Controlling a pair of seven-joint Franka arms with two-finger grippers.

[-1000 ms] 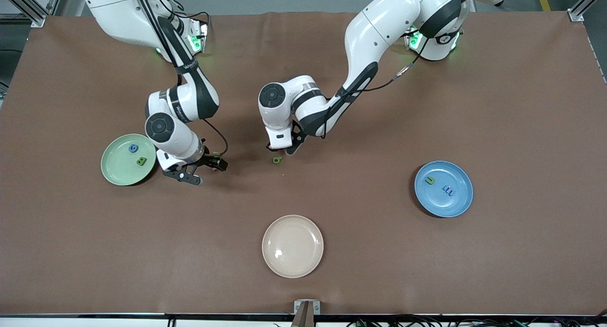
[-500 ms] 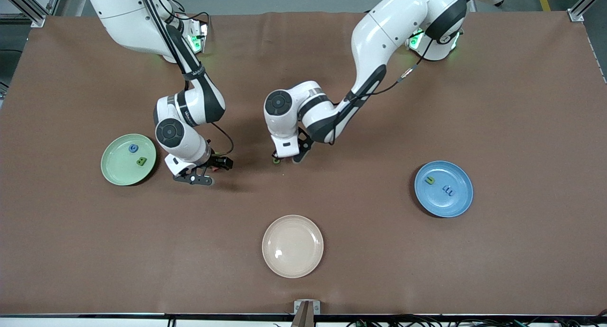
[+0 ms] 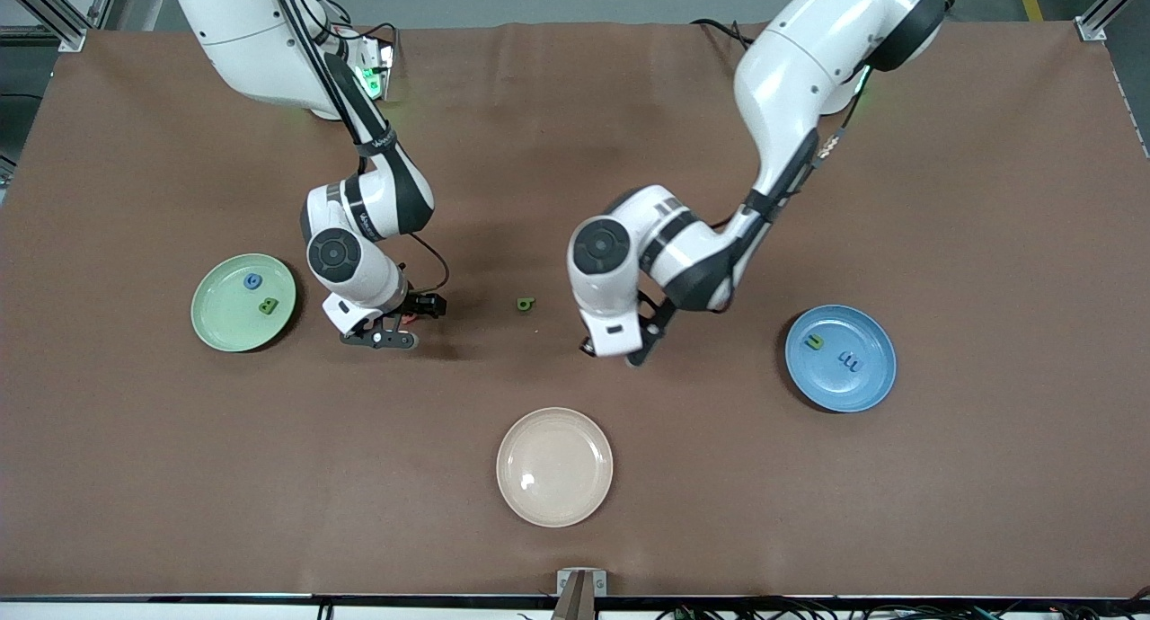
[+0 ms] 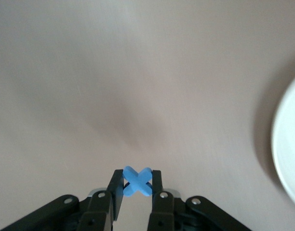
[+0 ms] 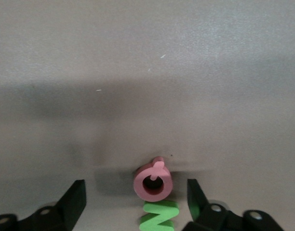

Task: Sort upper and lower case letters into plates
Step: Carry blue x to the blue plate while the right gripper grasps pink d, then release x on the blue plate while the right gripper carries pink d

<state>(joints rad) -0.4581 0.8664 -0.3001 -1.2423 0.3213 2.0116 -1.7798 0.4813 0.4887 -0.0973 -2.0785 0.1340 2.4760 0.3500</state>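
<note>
Letters in the green plate (image 3: 225,328) and blue plate (image 3: 867,382) are too small to read. A white plate (image 4: 288,154) at 3 o'clock is cut off. The green letter (image 5: 159,217) runs off at 6 o'clock.

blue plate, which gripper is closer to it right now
Left. The left gripper, shut on a blue x letter, is over bare table near the beige plate. The right gripper is open near the mint green plate.

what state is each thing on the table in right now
left gripper: shut on blue x letter
right gripper: open around pink letter
green plate: holds two letters
blue plate: holds two letters
beige plate: empty
</note>
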